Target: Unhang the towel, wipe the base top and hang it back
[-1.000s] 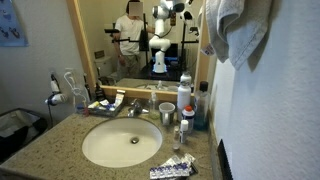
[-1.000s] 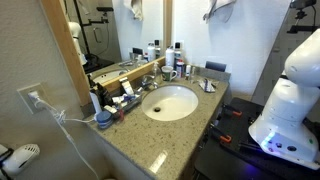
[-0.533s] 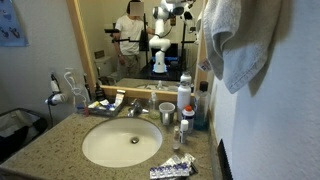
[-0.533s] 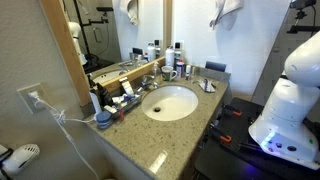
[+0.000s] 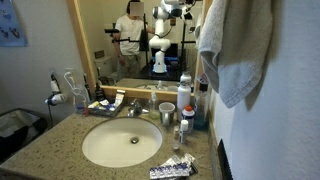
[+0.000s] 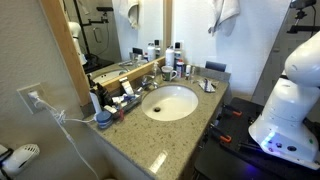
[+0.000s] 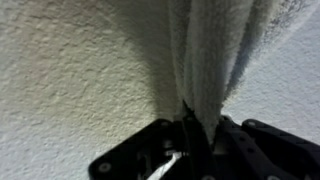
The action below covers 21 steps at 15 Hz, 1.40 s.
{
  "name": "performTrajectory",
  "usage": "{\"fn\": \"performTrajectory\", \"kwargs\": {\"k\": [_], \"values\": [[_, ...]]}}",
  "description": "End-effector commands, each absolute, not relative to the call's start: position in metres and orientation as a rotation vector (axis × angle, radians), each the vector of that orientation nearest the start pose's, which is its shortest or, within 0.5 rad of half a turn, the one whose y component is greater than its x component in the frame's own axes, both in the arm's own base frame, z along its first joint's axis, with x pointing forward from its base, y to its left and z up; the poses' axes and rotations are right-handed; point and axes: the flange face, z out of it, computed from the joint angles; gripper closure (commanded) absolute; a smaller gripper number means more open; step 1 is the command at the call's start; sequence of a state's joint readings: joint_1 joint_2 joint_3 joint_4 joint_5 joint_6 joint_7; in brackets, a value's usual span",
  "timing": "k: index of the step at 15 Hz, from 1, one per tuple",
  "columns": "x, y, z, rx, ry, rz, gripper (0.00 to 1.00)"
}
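The towel point(image 5: 236, 50) — soft, limp, probably light — drapes freely; the gripper point(image 7: 190, 128) jaws pinch a bunched fold; take thick folds, not thin edges.

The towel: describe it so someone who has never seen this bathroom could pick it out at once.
Start at the big wall mirror above the granite countertop. On the white wall beside the mirror, high above the bottles, hangs a pale terry towel. It is the only large, limp cloth, far bigger than the bottles.
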<state>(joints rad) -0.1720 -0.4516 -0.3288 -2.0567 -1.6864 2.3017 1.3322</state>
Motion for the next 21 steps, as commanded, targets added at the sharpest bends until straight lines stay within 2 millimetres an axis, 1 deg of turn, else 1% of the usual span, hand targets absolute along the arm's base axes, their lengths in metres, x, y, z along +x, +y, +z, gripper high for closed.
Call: {"fn": "performTrajectory", "kwargs": {"k": [1,6,14,18,21], "values": [[0.391,-0.270,0.703,1.578,-0.891,1.172,0.96],[0.392,-0.278,0.691,1.615,-0.959,1.163,0.96],[0.393,-0.285,0.687,1.657,-1.036,1.172,0.96],[0.396,-0.282,0.689,1.673,-1.054,1.187,0.96],[0.398,-0.280,0.686,1.685,-1.067,1.184,0.96]]}}
